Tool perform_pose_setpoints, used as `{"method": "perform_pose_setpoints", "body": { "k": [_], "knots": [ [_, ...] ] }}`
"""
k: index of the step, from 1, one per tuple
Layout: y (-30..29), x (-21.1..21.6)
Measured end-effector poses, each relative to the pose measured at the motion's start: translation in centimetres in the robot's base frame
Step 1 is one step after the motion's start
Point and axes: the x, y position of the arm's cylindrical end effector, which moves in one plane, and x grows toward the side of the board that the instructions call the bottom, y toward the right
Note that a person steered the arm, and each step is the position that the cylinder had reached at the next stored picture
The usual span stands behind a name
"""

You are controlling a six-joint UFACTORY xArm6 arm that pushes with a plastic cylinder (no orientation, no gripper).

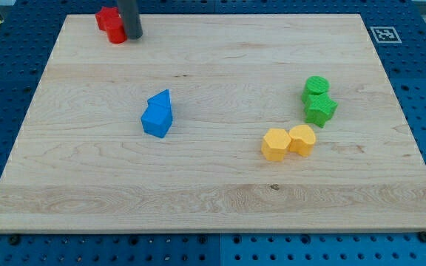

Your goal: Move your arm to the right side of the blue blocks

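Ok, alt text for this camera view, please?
My tip rests at the wooden board's top-left beside the red blocks, far from the blue blocks at centre-left. Green blocks and yellow blocks sit right.

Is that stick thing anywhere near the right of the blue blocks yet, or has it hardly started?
Hardly started. Nothing looks done: my tip sits at the view's top left, beside the red blocks. The blue blocks lie well below it, near the board's middle. What is left is the whole trip down to their right side.
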Motion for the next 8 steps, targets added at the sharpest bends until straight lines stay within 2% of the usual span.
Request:
{"method": "perform_pose_setpoints", "body": {
  "k": [2, 4, 5, 7, 8],
  "knots": [
    [-0.3, 0.0],
    [0.8, 9.1],
    [0.8, 9.4],
    [7.6, 10.6],
    [10.8, 12.9]
  ]
}}
